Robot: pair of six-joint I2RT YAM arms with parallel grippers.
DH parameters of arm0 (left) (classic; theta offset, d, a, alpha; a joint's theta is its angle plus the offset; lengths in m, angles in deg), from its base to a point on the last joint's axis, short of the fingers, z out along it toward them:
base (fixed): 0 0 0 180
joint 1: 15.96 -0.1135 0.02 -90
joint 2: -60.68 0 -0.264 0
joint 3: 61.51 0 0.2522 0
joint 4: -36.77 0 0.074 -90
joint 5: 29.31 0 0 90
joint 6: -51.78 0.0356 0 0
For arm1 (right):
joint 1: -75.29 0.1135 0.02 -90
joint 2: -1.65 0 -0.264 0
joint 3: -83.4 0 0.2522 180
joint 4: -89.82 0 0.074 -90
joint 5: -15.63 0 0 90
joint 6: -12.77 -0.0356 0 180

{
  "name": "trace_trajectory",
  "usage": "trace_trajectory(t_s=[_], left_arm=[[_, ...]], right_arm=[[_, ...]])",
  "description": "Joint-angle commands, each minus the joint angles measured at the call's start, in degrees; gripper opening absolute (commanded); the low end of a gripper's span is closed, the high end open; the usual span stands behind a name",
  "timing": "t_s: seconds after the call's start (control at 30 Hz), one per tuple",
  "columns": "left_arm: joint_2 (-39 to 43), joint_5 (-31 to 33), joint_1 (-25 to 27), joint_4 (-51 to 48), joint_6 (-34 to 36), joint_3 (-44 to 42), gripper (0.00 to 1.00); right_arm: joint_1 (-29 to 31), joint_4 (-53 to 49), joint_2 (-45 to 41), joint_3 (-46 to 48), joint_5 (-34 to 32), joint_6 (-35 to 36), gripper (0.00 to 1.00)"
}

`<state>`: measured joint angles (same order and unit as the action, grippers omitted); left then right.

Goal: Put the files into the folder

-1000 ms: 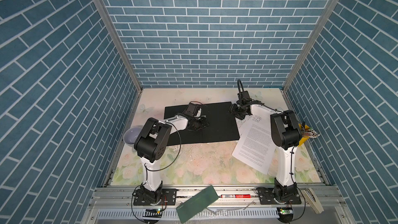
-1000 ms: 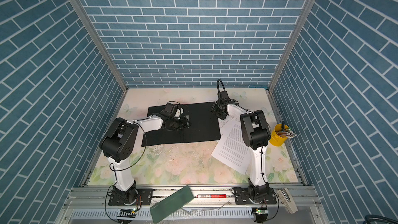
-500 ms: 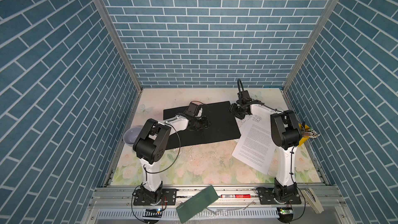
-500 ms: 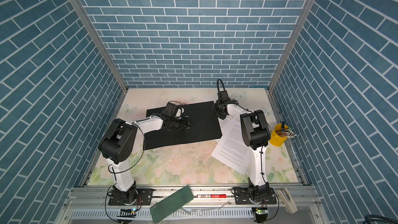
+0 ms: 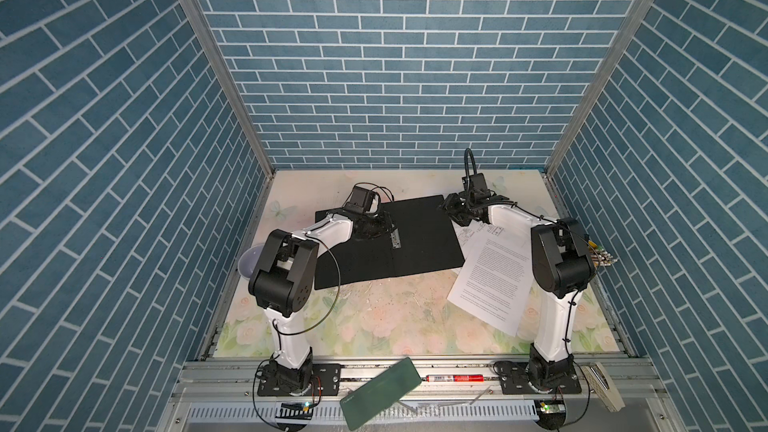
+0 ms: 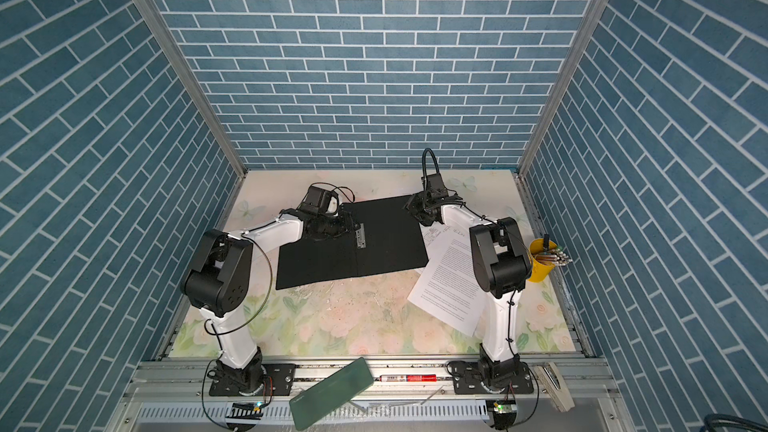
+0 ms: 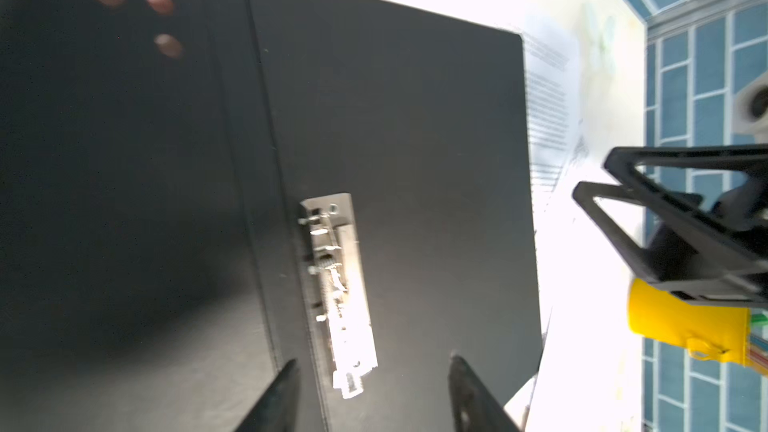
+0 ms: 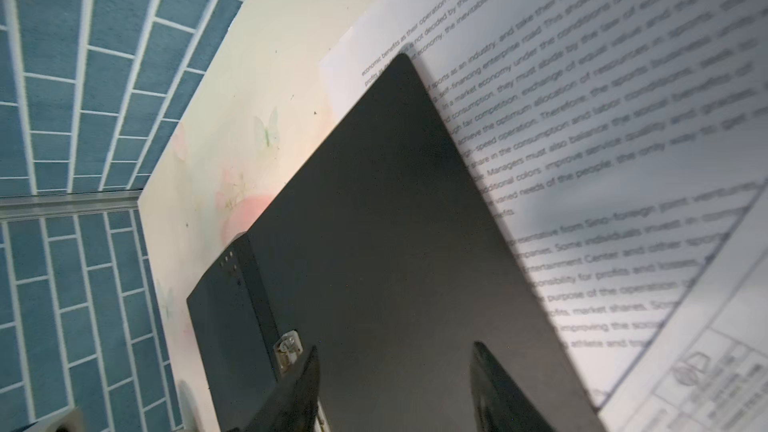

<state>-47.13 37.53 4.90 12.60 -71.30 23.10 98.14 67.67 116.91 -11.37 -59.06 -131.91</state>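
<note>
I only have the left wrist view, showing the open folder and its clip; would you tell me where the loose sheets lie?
Observer: In both top views a text sheet lies on the table right of the folder, partly under the right arm.
Operator: Any others?
Observer: The right wrist view shows a drawing sheet lying over a second text sheet.
Operator: Anything on the table's left?
Observer: A lavender bowl sits at the left edge, by the left arm.
</note>
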Motion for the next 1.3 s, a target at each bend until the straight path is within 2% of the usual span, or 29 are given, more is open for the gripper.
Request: trace_trajectory(t_s=[0.0, 0.13, 0.4, 0.7, 1.27], left_arm=[[-2.25, 0.64, -0.57, -2.30, 2.39, 2.43, 0.47], [-3.96, 1.47, -1.16, -2.94, 2.85, 3.83, 0.36], [-7.70, 1.71, -1.61, -3.26, 3.11, 6.29, 0.27], [-10.20, 2.45, -1.61, -2.29, 2.51, 7.49, 0.21], [-13.74, 3.27, -1.62, -0.74, 0.96, 9.35, 0.17]], right_arm=[[2.44, 4.37, -1.37, 1.91, 2.07, -5.10, 0.56], [5.15, 7.78, -0.70, 3.17, 2.18, -7.63, 0.53], [9.67, 12.50, 2.10, 4.04, 2.96, -11.70, 0.43], [12.17, 11.50, 3.58, 4.67, 5.38, -11.22, 0.31], [15.15, 10.30, 3.82, 6.31, 5.87, -9.79, 0.27]])
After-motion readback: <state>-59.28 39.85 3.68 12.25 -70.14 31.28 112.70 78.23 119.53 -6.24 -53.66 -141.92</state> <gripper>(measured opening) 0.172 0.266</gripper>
